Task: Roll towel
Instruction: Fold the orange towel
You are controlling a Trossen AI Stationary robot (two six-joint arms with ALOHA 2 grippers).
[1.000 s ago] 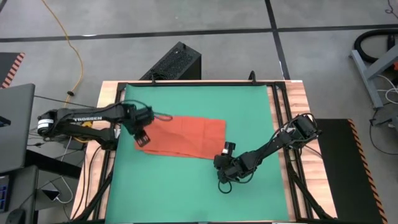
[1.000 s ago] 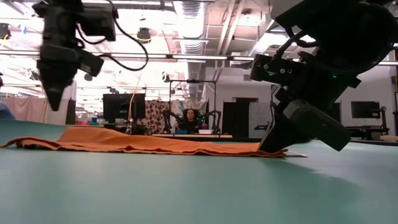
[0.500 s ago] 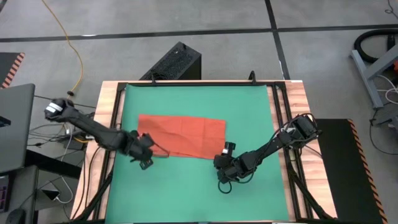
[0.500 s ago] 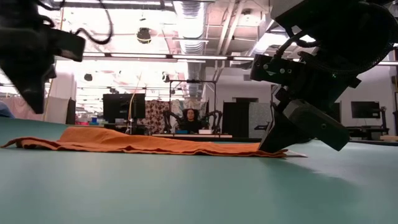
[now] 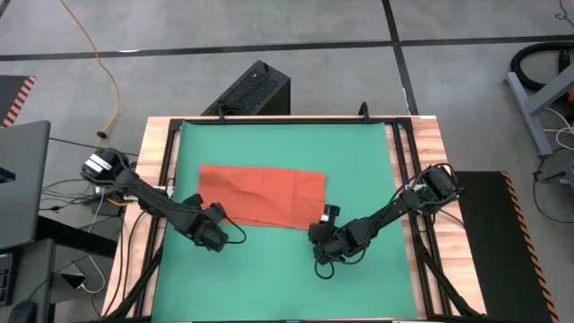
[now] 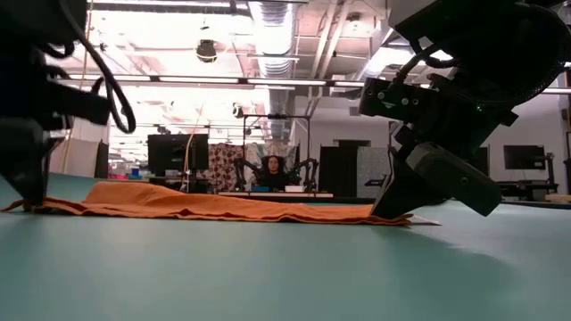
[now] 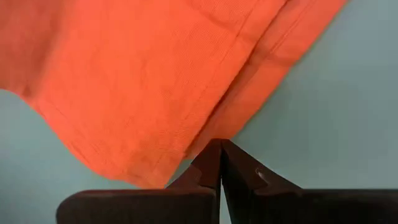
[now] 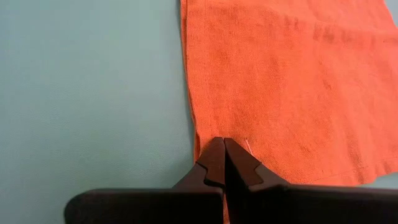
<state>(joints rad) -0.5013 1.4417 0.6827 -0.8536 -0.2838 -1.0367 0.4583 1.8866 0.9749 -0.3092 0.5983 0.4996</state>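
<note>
Left claw (image 5: 218,236) just dropped to the towel (image 5: 262,196)'s near-left corner and snapped shut on its edge; right claw (image 5: 320,235) stays clamped on the near-right corner. Roll can start.

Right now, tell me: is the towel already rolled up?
No. In the high view the towel lies spread flat on the green mat, with no rolled part visible.

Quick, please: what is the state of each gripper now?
Left gripper: closed on the near corner of the towel.
Right gripper: closed on the towel's other near corner.
</note>
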